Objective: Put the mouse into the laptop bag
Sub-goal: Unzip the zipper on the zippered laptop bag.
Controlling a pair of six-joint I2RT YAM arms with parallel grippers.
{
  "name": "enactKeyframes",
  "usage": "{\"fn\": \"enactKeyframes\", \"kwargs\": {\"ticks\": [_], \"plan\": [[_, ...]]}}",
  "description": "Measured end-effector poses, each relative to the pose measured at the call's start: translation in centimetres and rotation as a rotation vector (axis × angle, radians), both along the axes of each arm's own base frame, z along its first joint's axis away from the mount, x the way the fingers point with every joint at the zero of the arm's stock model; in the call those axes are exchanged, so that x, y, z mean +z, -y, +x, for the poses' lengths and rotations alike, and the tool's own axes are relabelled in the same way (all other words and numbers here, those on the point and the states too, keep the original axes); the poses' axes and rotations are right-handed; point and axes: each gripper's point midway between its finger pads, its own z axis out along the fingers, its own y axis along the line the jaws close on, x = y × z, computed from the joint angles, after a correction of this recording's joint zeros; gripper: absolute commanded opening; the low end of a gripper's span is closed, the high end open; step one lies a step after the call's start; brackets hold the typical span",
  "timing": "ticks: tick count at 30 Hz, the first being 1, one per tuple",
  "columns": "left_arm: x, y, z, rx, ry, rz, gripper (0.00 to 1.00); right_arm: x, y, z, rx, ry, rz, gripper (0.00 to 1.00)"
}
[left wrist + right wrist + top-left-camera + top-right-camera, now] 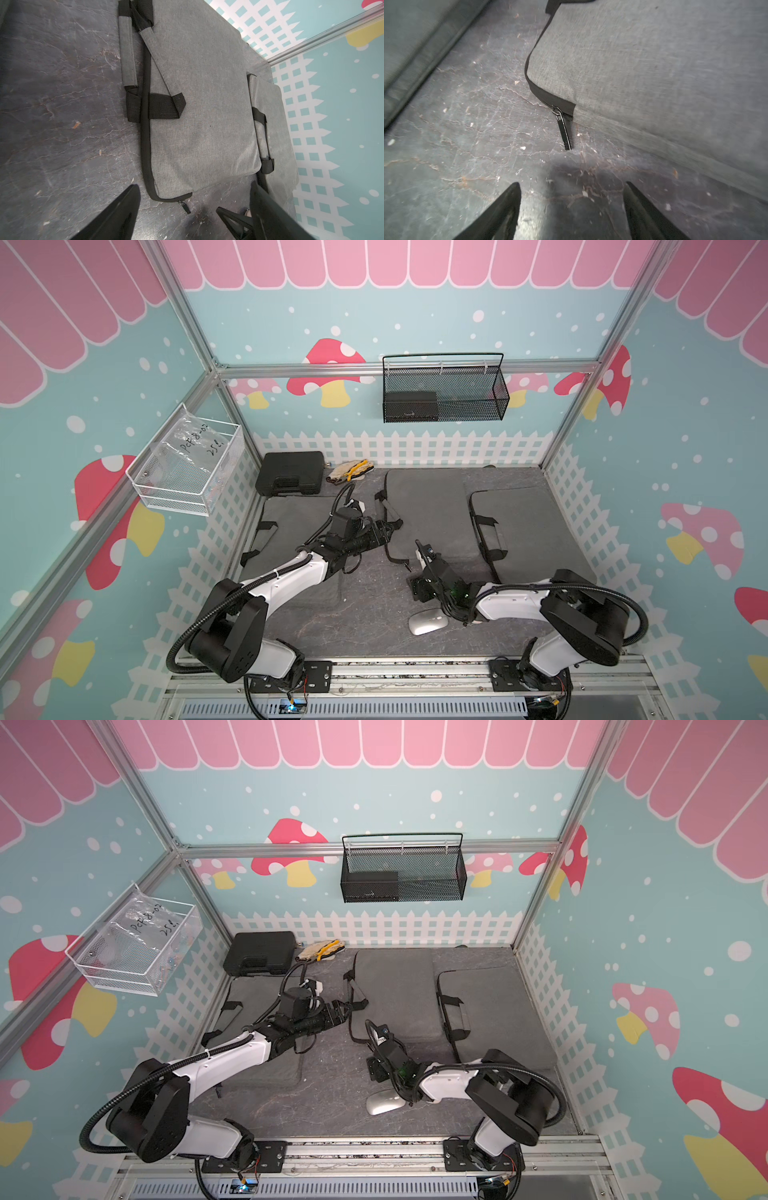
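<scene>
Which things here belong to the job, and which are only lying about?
Job: mouse, middle bag, zip pull.
Lying about: left bag, right bag, black case, gloves, black basket, white basket.

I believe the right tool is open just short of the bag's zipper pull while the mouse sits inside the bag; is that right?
Not quite. The mouse is not in the laptop bag; it lies on the table, as both top views show. The right tool is open just short of the zipper pull.
</scene>
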Motion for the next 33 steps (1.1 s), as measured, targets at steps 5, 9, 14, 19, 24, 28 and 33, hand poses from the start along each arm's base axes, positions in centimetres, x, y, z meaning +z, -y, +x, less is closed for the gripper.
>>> {"fn": "enactKeyframes", "kwargs": {"ticks": [5, 9, 14, 19, 24, 28, 33], "plan": [[-1.4, 0.2, 0.1, -0.010, -0.033, 0.014, 0.85, -0.9, -1.5, 1.5, 0.001, -0.006, -0.024, 0.66], [-1.6, 0.4, 0.2, -0.014, -0.037, 0.014, 0.85, -1.0, -2.1, 2.2, -0.003, 0.004, -0.025, 0.58], [-1.5, 0.4, 0.3, -0.014, -0.034, 0.012, 0.84, -1.2, -2.4, 2.8, -0.016, 0.019, -0.026, 0.41], [-1.2, 0.4, 0.6, -0.005, -0.018, 0.005, 0.84, -1.2, -2.6, 3.0, -0.025, 0.020, -0.020, 0.21], [-1.6, 0.7, 1.1, 0.006, -0.012, -0.018, 0.84, -1.2, -2.8, 2.9, -0.022, 0.012, -0.002, 0.05], [-3.1, 0.7, 1.1, 0.020, -0.040, -0.025, 0.84, -1.3, -2.8, 2.8, -0.019, 0.011, 0.007, 0.00], [-4.4, 0.7, 1.2, 0.040, -0.077, -0.034, 0.83, -1.2, -1.6, 1.7, -0.022, 0.005, 0.014, 0.00]]}}
